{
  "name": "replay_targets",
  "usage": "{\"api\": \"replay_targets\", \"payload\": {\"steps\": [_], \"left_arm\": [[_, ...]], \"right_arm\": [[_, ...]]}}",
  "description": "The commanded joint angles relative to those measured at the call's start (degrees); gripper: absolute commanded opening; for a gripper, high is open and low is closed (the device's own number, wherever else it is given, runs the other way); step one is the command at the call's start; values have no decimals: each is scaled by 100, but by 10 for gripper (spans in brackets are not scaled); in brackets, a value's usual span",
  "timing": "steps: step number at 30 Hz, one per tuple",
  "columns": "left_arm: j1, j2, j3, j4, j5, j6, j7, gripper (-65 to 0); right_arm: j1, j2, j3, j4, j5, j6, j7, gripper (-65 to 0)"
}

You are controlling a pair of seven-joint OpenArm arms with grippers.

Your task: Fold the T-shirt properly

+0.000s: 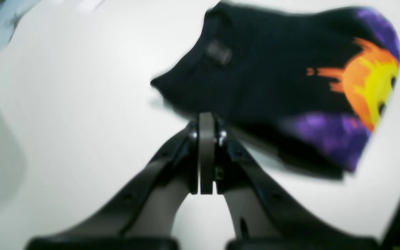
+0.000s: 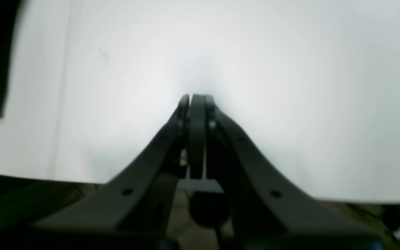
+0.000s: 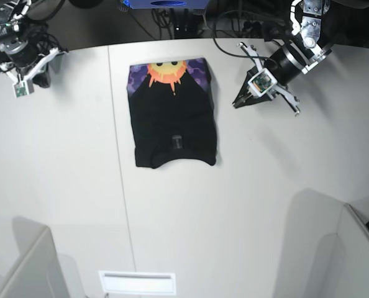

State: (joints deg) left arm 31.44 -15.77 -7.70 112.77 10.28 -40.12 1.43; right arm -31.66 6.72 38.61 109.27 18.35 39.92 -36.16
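Note:
The black T-shirt (image 3: 172,118) lies folded into a rectangle on the white table (image 3: 246,205), with its orange-yellow sun print (image 3: 166,71) on purple at the far end. In the left wrist view the T-shirt (image 1: 273,80) is blurred and shows a small neck label. My left gripper (image 3: 237,103) is shut and empty, just right of the shirt and apart from it; its tip shows in the left wrist view (image 1: 206,116). My right gripper (image 3: 41,79) is shut and empty at the table's far left edge, seen over bare table in the right wrist view (image 2: 194,99).
A seam (image 3: 119,186) runs down the table left of the shirt. Grey panels stand at the front left (image 3: 23,261) and front right (image 3: 321,248). A white slot (image 3: 136,282) sits at the front edge. Cables and a blue device (image 3: 163,3) lie behind the table.

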Motion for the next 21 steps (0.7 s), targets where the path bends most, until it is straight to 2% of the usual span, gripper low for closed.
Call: {"api": "replay_targets", "payload": {"steps": [1, 5, 9, 15, 17, 21], "left_arm": [[148, -36, -87, 103, -110, 12, -235, -650], [711, -27, -271, 103, -127, 12, -429, -650], [1344, -19, -359, 103, -136, 12, -543, -650], [2038, 148, -333, 77, -136, 12, -543, -650], [2249, 148, -315, -2, -110, 12, -543, -650], [2592, 157, -315, -81, -75, 12, -499, -650]], "right_arm": [[-100, 53, 38, 92, -46, 8, 69, -650], [-443, 159, -24, 180, -591, 8, 60, -650], [-592, 194, -32, 154, -679, 8, -10, -650], [-636, 203, 20, 189, -688, 8, -819, -650], [-821, 326, -24, 189, -732, 8, -1039, -650], [-1093, 387, -32, 172, -1057, 8, -1197, -650]]}}
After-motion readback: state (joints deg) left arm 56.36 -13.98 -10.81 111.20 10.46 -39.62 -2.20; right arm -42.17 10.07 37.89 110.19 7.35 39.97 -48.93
